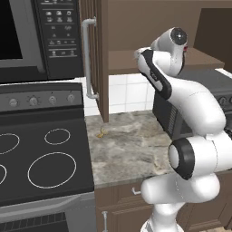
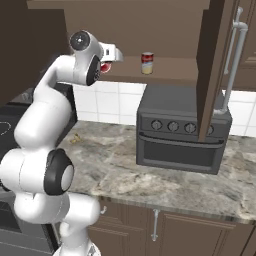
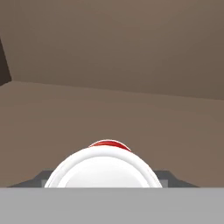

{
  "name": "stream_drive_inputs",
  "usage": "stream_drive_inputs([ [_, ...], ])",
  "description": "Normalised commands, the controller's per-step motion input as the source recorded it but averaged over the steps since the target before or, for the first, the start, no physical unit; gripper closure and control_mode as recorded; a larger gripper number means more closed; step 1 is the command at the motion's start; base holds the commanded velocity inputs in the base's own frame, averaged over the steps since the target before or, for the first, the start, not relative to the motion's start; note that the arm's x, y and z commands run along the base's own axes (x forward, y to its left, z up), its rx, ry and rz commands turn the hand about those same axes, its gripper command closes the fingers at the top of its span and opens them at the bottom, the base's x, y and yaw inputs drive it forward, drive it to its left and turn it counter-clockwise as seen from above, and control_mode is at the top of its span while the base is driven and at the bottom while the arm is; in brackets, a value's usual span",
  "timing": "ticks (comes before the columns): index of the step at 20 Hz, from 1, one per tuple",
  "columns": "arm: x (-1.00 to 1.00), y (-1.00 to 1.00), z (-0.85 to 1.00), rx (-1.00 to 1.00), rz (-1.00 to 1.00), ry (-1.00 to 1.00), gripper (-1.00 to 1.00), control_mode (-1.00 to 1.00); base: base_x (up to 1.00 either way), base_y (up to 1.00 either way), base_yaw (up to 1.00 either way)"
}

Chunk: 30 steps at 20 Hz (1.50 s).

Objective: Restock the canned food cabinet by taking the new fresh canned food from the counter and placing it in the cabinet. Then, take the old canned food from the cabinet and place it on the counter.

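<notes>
The arm reaches up into the open cabinet [image 2: 165, 70], with the gripper [image 2: 111, 61] held at the left end of the shelf, low over the board. A bit of bright red shows under the hand in the right base view: the new fresh canned food [image 2: 104, 67], tucked against the gripper. In the hand view its pale round top [image 3: 103, 171] sits right at the base of the frame, with a sliver of red rim behind it and the brown shelf and back wall beyond. The fingers themselves show on both sides of the can, so it seems clamped on it, but I cannot tell for sure, nor whether the can's base touches the shelf.

The old canned food [image 2: 147, 63] stands upright on the same shelf, well to the right of the gripper, red band above, cream below.

The cabinet door [image 1: 99, 54] hangs open with its long grey bar handle [image 1: 88, 59] facing out. Below, the marbled tabletop [image 2: 120, 165] carries a dark toaster oven [image 2: 180, 132], set under the shelf. A black stovetop [image 1: 41, 158] lies left of the tabletop.
</notes>
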Motion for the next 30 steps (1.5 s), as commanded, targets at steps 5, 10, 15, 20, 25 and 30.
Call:
stream_drive_inputs([
  [5, 0.85, 0.0, -0.18, 0.0, -0.01, 0.04, 1.0, -1.0, 0.0, 0.0, 0.0],
  [10, 0.6, 0.0, -0.1, 0.0, -0.02, 0.04, 1.0, -1.0, 0.0, 0.0, 0.0],
  [15, 0.06, 0.0, -0.08, 0.0, 0.0, 0.07, -1.0, -1.0, 0.0, 0.0, 0.0],
  [20, 0.34, 0.0, -0.13, -0.03, 0.0, -0.02, -1.0, -1.0, 0.0, 0.0, 0.0],
  [25, 0.41, 0.0, -0.14, -0.05, 0.0, -0.06, -1.0, -1.0, 0.0, 0.0, 0.0],
  [30, 0.4, 0.0, -0.05, -0.04, -0.03, -0.11, -1.0, -1.0, 0.0, 0.0, 0.0],
])
